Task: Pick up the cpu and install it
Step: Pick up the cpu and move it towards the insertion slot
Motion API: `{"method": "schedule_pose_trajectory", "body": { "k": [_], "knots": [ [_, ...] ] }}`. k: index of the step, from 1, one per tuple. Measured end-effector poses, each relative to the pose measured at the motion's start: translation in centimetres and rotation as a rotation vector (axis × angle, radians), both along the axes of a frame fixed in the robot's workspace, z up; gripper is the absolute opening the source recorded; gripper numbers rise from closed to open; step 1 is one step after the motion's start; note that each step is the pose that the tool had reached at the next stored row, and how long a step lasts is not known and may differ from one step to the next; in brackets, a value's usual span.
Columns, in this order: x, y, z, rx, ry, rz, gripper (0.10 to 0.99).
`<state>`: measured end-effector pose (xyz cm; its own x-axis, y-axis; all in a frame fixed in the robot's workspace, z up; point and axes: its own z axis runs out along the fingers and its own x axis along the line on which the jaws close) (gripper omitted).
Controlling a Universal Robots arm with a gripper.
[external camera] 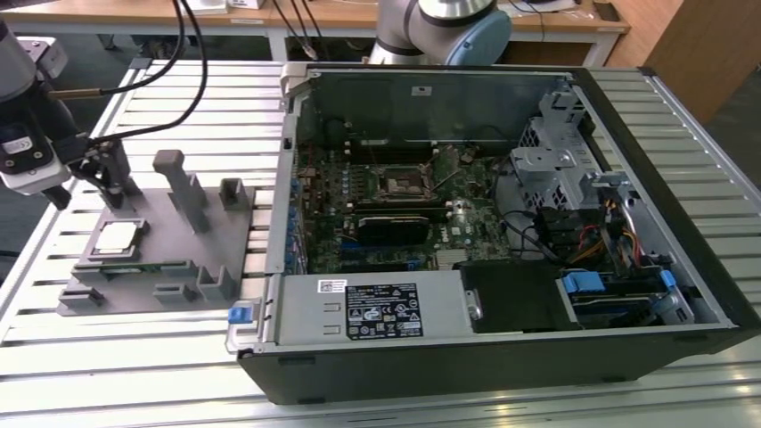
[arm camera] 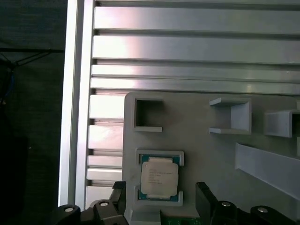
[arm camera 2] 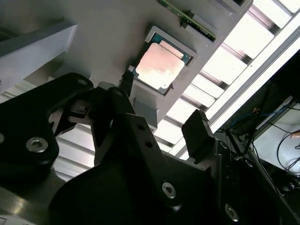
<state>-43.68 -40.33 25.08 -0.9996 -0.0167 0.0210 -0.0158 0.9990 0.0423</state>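
Hovering over the slatted aluminium tabletop (arm camera: 187, 47), holding black fingers (arm camera: 202, 197) spread and empty, flanking the small square silvery-grey cpu (arm camera: 160, 176), lying flat in the grey plastic fixture (arm camera: 211, 150), apparently nesting there to stay squared for pickup.

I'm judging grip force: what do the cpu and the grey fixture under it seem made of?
The cpu: likely a metal lid, satin silvery-grey with a soft sheen, on a green board edge. The grey fixture: probably plastic, matte, uniform colour, moulded or printed walls.
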Motion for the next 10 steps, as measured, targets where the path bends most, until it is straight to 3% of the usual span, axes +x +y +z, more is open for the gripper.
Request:
{"method": "schedule_pose_trajectory", "body": {
  "k": [1, 2, 10],
  "knots": [
    [-0.04, -0.01, -0.12, 0.000, -0.0002, 0.000, 0.647],
    [-0.06, 0.00, -0.23, 0.000, -0.0003, 0.000, 0.710],
    [-0.09, -0.03, -1.01, 0.000, 0.0000, -0.004, 0.710]
  ]
}}
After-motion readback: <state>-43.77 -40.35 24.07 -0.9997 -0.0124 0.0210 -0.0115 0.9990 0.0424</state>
